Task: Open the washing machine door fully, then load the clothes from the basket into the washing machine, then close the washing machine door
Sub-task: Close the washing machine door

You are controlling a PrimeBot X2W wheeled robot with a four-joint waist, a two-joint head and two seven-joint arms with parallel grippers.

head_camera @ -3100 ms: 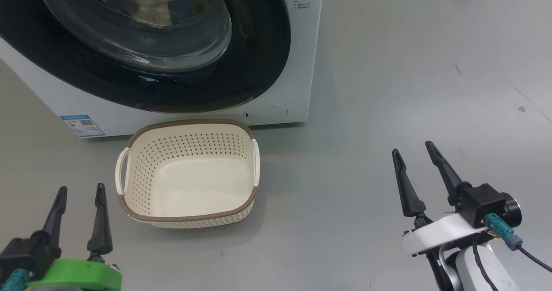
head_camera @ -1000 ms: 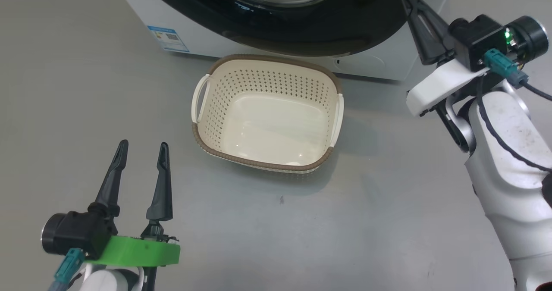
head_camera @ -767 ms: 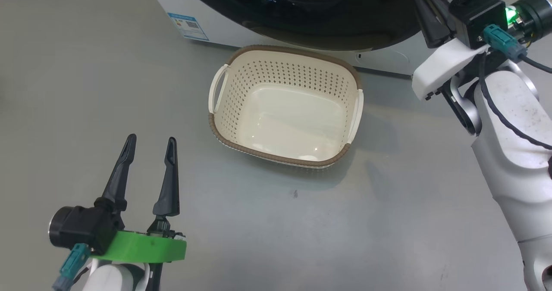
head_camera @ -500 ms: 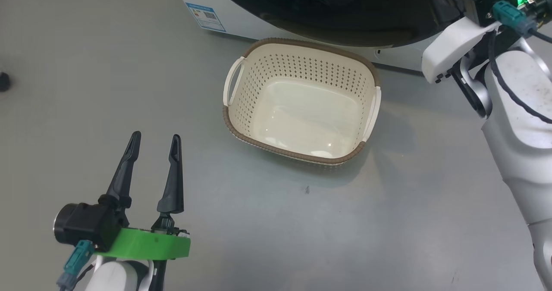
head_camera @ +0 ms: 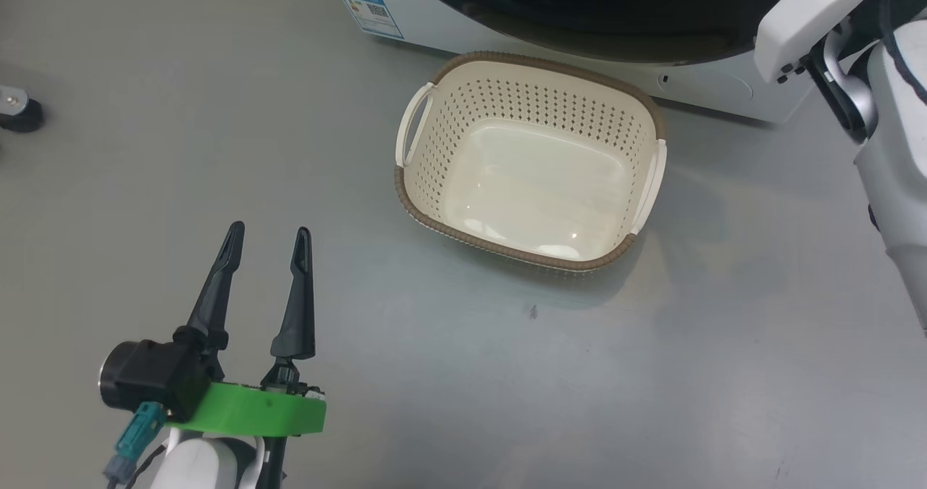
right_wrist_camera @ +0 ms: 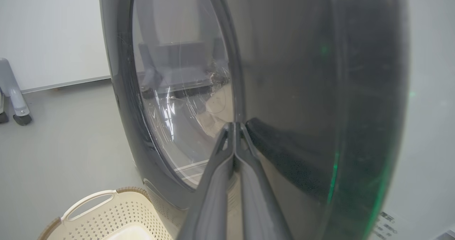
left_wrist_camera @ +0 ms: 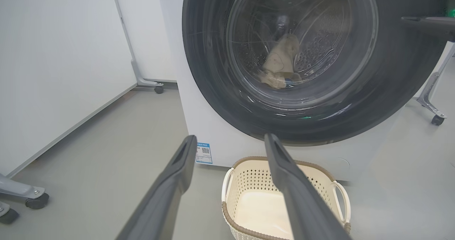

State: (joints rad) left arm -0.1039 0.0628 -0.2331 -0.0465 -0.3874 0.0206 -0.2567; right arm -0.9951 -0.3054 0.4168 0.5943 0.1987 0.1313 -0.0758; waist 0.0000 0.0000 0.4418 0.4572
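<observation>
Between the left gripper's (left_wrist_camera: 230,137) spread fingers, the basket (left_wrist_camera: 249,179) sits on the floor (left_wrist_camera: 106,154) below the washing machine door (left_wrist_camera: 391,90), the clothes (left_wrist_camera: 279,62) visible behind its glass.

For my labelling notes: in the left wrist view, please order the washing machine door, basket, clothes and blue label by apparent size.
1. washing machine door, largest by far.
2. basket, though partly cut off.
3. clothes, seen behind the door.
4. blue label, smallest.
</observation>
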